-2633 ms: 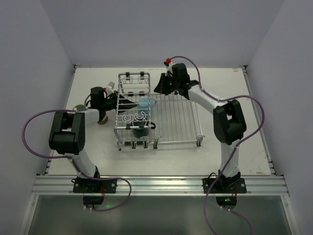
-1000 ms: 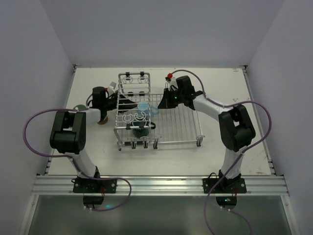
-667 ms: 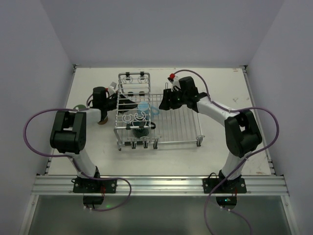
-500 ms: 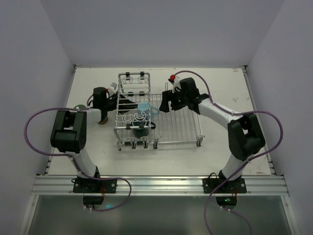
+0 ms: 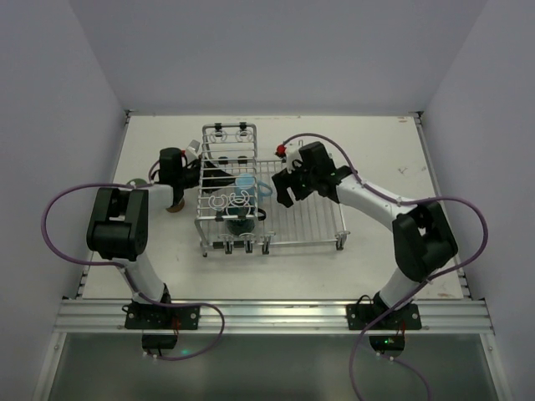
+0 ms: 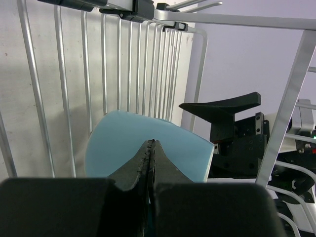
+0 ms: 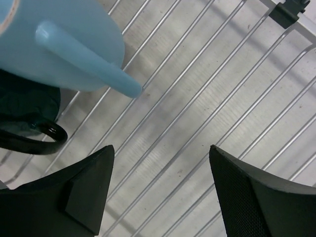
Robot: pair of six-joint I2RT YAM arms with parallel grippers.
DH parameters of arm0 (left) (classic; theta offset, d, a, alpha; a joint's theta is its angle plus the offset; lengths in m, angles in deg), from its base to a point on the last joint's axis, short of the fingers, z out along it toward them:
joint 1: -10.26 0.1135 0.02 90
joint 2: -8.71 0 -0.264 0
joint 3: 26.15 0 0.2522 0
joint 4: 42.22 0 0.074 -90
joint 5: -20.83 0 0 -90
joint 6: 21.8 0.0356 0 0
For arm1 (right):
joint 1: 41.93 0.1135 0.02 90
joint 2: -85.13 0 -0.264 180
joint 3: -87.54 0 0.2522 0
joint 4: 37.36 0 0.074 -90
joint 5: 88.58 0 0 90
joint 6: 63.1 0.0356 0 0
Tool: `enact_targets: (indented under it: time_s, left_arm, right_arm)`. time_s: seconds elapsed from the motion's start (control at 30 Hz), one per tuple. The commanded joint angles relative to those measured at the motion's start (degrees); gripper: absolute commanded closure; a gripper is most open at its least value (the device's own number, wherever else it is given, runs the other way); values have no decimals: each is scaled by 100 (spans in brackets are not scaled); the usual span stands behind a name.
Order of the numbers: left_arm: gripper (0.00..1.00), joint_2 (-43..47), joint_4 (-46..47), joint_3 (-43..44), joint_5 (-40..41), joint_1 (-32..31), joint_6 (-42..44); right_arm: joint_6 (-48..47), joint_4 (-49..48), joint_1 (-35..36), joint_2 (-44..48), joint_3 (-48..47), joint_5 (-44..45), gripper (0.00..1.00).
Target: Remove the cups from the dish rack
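The silver dish rack (image 5: pixel 318 209) stands mid-table. A light-blue mug (image 5: pixel 247 182) lies in it at the foot of the raised section, handle toward the flat grid. A dark teal cup (image 5: pixel 241 222) sits nearer, under the cup loops. My left gripper (image 6: pixel 151 143) reaches in through the rack's left side, shut and empty, its tips right at the mug's side (image 6: pixel 148 160). My right gripper (image 7: pixel 160 153) hangs open over the grid wires (image 7: pixel 197 98). The mug's handle (image 7: pixel 89 61) is up-left of its fingers, apart from them. The teal cup (image 7: pixel 24 103) shows beside it.
A brown cup (image 5: pixel 175 205) and a pale green cup (image 5: pixel 134 184) stand on the table left of the rack, by my left arm. The raised section's level wires (image 6: pixel 64 74) pass over my left gripper. The table's back wall lies beyond the rack.
My right gripper has opened and come down beside the mug's handle, swinging nearer over the flat grid. The left arm has stayed put, and the mug's handle has swung a little nearer.
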Motion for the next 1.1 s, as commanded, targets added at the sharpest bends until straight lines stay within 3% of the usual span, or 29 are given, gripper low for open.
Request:
enact_targets:
  time_s: [0.0, 0.2, 0.5, 1.07]
  left_arm:
    - [100, 10, 66, 221, -138, -49, 99]
    - [100, -25, -57, 291, -190, -49, 178]
    - [100, -60, 65, 265, -269, -49, 161]
    - [100, -95, 462, 212, -436, -49, -138]
  right_arm:
    - [-885, 111, 9, 468, 86, 76, 20]
    - [-1939, 190, 9, 696, 244, -574, 19]
    - [-2441, -1093, -123, 1049, 1000, -1575, 18]
    - [-2749, -426, -123, -234, -581, -2112, 28]
